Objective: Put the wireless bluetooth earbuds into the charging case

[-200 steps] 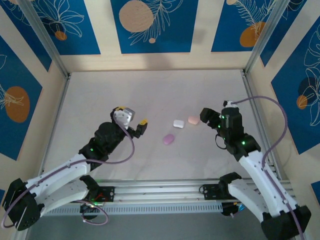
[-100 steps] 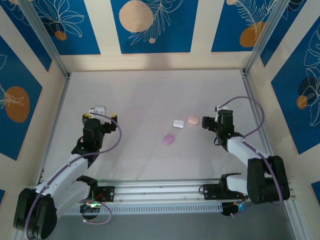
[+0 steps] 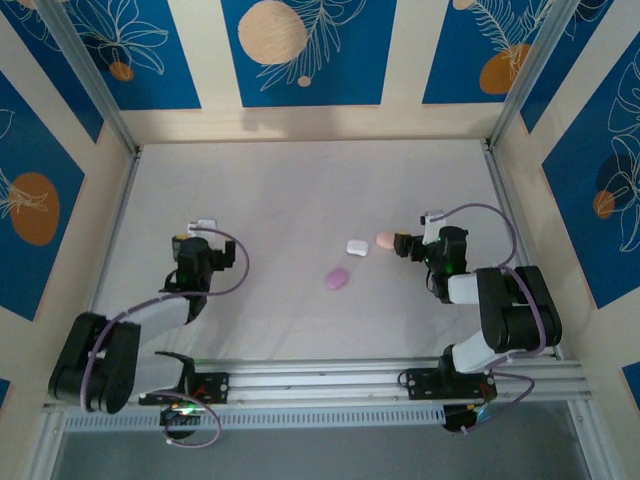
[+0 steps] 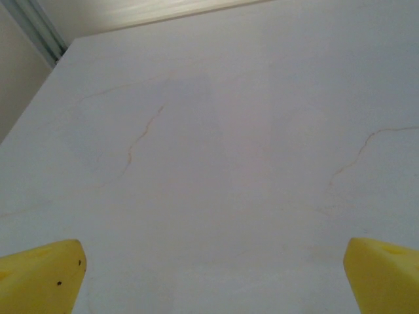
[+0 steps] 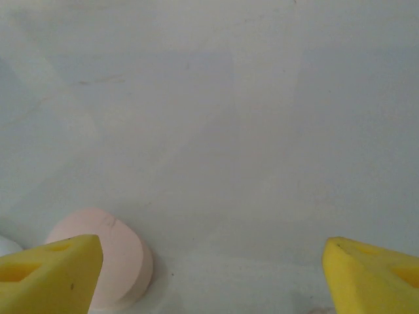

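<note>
The right gripper (image 3: 404, 244), jaws spread, sat just beside the pink case (image 3: 386, 241) lying to its left, far nearer than the left gripper (image 3: 203, 227), likewise spread wide.

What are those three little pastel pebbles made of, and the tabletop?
Pink case: looks like smooth matte plastic, evenly coloured with rounded edges. White case and lilac case: probably the same, though too small to be sure. Tabletop: a smooth pale sheet with thin vein-like lines, perhaps marble-look laminate.
</note>
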### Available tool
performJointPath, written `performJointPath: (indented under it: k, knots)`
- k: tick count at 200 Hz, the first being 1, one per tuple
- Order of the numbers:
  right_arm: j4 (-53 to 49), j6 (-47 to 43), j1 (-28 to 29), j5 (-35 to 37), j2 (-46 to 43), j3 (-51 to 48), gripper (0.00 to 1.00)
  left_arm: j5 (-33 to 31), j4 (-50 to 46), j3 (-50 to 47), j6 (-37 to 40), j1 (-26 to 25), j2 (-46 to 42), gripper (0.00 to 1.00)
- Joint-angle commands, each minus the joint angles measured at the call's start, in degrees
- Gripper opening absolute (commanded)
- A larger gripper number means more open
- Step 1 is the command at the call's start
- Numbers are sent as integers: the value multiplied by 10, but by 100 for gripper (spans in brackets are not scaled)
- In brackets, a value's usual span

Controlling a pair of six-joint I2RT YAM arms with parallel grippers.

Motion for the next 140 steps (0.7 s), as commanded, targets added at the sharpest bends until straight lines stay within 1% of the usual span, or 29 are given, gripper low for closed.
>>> performJointPath:
  k: [1,14,24,33,45,56,63,69,80,87,93,98,105,140]
  knots:
    - [24,27,-12,40,-2,25,99,34,124,-4,29,9,34,100]
    - [39,27,-5,64,1,21,99,40,133,6,49,11,54,100]
    - [40,27,0,80,0,21,99,58,152,8,60,17,70,100]
    - [41,31,0,91,0,20,99,74,202,-2,63,26,96,100]
    - [46,29,5,103,1,17,99,71,297,-24,57,34,144,100]
    - [43,30,4,101,0,18,99,75,339,-41,36,47,168,100]
    - [41,31,2,97,0,19,99,73,372,-45,39,50,185,100]
    - [42,30,2,98,-1,18,99,72,360,-43,36,51,181,100]
    - [41,30,3,97,0,19,99,74,298,-25,24,56,166,100]
    - [41,30,3,97,-1,19,99,57,274,-8,18,60,170,100]
    - [43,30,3,98,0,19,99,37,223,16,7,63,171,100]
    - [42,30,3,98,0,19,99,50,185,34,-6,72,166,100]
    - [42,30,3,98,0,19,99,69,205,24,-13,84,164,100]
    - [41,30,3,98,0,19,99,66,211,21,-11,83,165,100]
